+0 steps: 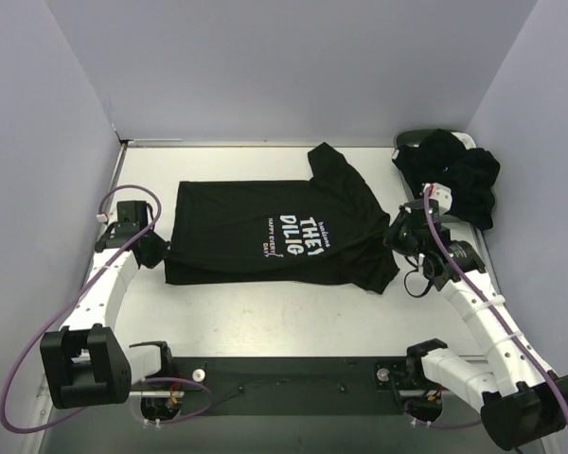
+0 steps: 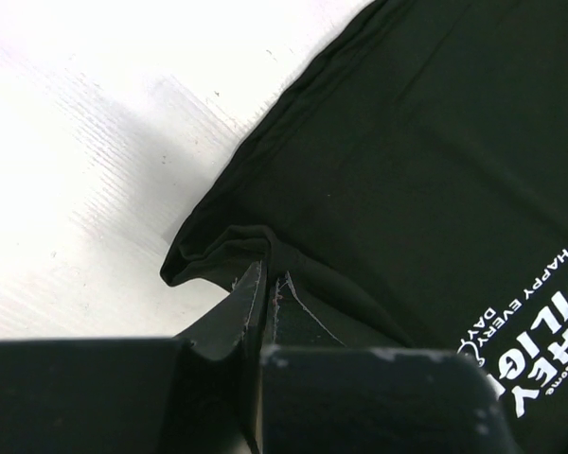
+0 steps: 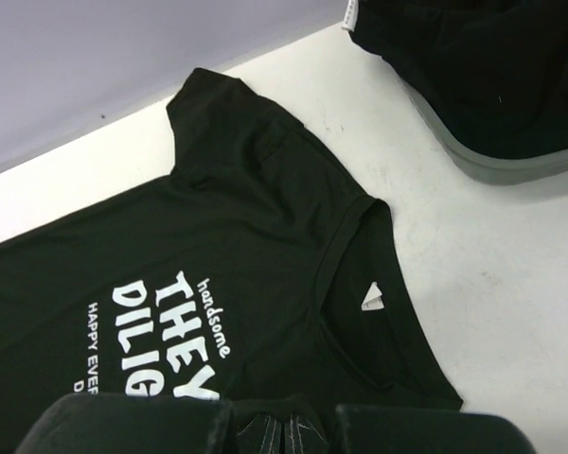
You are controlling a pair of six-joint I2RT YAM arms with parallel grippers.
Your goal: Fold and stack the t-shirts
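Table (image 1: 293,317) | lettered t-shirt (image 1: 246,222): 1, flat | basket (image 3: 511,163): 1, heaped

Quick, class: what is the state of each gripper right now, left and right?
Left gripper: closed, pinching the hem corner of the printed black t-shirt.
Right gripper: closed, apparently on the same shirt's near shoulder.

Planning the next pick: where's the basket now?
The basket sits at the far right corner of the table in the top view, heaped with black shirts, just beyond the right gripper.
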